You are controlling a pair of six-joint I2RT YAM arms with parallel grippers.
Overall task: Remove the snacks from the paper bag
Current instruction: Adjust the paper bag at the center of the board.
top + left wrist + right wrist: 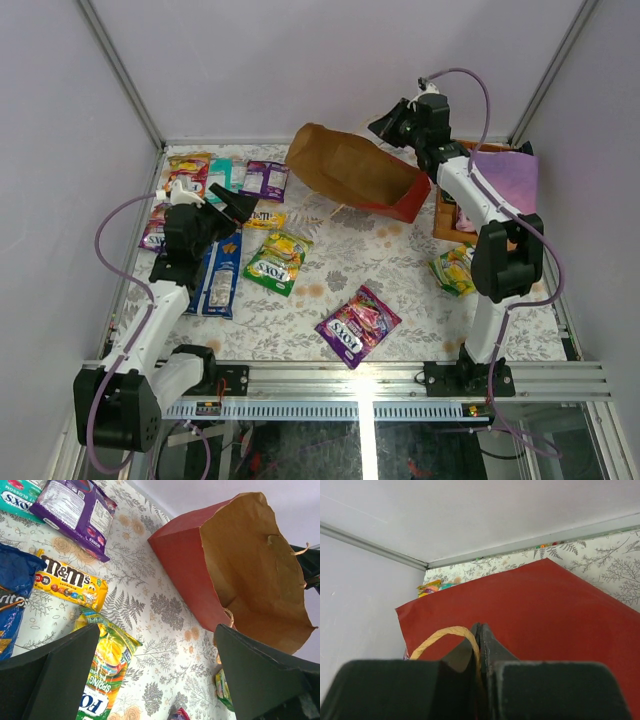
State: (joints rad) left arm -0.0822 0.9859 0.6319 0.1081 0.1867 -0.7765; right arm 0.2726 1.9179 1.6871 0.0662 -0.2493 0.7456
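Observation:
The paper bag [350, 170] is tipped up at the back of the table, brown side up and red end [405, 205] low to the right. My right gripper [388, 127] is shut on its thin loop handle [445, 632]; in the right wrist view the jaws [480, 630] are closed against the red bag wall [545, 610]. My left gripper [236, 205] is open and empty above the left snacks; its fingers [55, 680] frame cloth and part of the green FOX'S packet. Snacks lie on the table: a green FOX'S packet [277, 260], a purple FOX'S packet [357, 325], long blue packs [222, 275], a yellow M&M's pack [67, 582].
More packets lie at the back left: purple [265, 180], teal [220, 175], orange-yellow [187, 165]. A green packet [455, 270] lies at the right. A lilac cloth-like bag [505, 180] rests on a wooden tray [443, 222] at the back right. White walls close in on three sides.

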